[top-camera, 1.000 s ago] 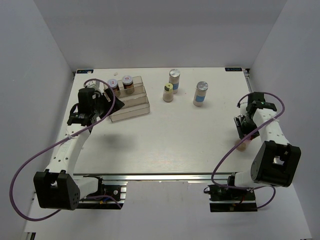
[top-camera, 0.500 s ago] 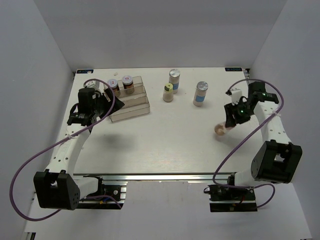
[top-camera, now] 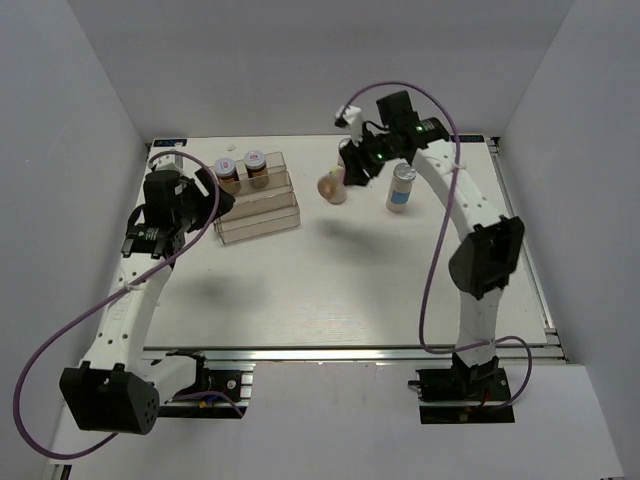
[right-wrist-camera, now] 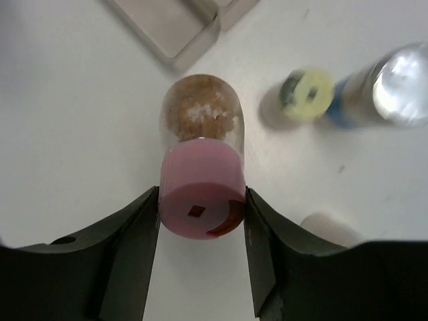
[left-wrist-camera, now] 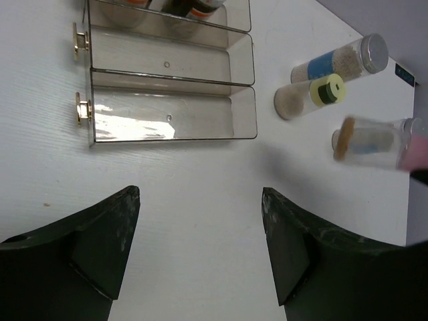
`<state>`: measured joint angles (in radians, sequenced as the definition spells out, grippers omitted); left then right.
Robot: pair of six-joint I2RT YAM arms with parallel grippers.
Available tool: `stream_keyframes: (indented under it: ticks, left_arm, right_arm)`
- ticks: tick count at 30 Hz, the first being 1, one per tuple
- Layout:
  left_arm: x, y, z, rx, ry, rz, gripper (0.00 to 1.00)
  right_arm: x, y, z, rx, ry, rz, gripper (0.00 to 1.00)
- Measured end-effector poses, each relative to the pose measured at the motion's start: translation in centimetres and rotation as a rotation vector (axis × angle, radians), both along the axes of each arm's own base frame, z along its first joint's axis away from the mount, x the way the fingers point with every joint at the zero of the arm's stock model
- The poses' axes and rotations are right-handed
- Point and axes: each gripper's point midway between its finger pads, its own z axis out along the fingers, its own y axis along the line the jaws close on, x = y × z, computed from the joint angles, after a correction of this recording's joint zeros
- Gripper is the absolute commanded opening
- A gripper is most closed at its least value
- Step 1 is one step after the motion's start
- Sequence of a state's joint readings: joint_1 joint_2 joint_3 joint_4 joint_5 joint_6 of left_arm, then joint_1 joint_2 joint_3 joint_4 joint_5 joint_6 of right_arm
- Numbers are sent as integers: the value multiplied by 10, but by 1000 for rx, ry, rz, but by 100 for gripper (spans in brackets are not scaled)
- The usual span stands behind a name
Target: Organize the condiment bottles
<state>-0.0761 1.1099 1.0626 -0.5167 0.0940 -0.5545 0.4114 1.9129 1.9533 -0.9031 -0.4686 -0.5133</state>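
A: Condiment bottles: where do the six stand?

B: The pink-lidded jar [right-wrist-camera: 200, 190] is the one in hand. The jaws of the right arm [top-camera: 468, 195] are clenched on its lid end. It hangs tipped on its side above the far part of the bench [top-camera: 350, 290], just beside the yellow-lidded jar [right-wrist-camera: 306, 93].

A: And the others?

B: Two white-lidded jars [top-camera: 257, 168] sit side by side on the top step of the clear rack [left-wrist-camera: 167, 114]. The yellow-lidded one and a white jar [left-wrist-camera: 338, 61] with a blue band stand close together to the right of the rack. The second white jar [top-camera: 402, 187] stands further right, apart from them.

A: So which step is this?

B: I read it as the carry toward the rack. The jar is aloft and not yet set down.

A: What about the left arm [top-camera: 140, 290]?

B: Its jaws are spread wide with nothing between them. They hover over the bench just beside the rack and face it.

A: What does the next move call for?

B: Both lower steps hold nothing, so either should take the jar. It needs turning lid up, then lowering squarely into a step before the jaws let go. The path ought to pass clear of the yellow-lidded jar. The step walls look low, so a tilted jar could catch an edge.
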Motion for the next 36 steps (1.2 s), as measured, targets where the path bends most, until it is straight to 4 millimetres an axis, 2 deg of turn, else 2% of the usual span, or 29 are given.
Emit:
stream_keyframes:
  ticks: [3, 5, 12, 14, 23, 30, 36]
  left_arm:
    - [-6, 6, 8, 14, -15, 28, 83]
    - [-10, 10, 12, 23, -21, 50, 83]
    - [-25, 18, 21, 20, -33, 101, 83]
    - [-28, 19, 23, 15, -36, 110, 83]
    - [-28, 19, 21, 6, -28, 119, 83]
    - [-14, 13, 11, -12, -23, 97, 84]
    - [9, 3, -5, -32, 2, 56, 84]
  right_arm:
    - [48, 48, 24, 64, -119, 9, 0]
    - [66, 75, 30, 96, -188, 14, 0]
    - [58, 142, 5, 135, -242, 37, 0]
    - [62, 157, 3, 163, -253, 33, 0]
    - [90, 172, -7, 191, -333, -4, 0]
    - [89, 187, -19, 177, -366, 16, 0]
    - [88, 187, -31, 153, -368, 29, 0]
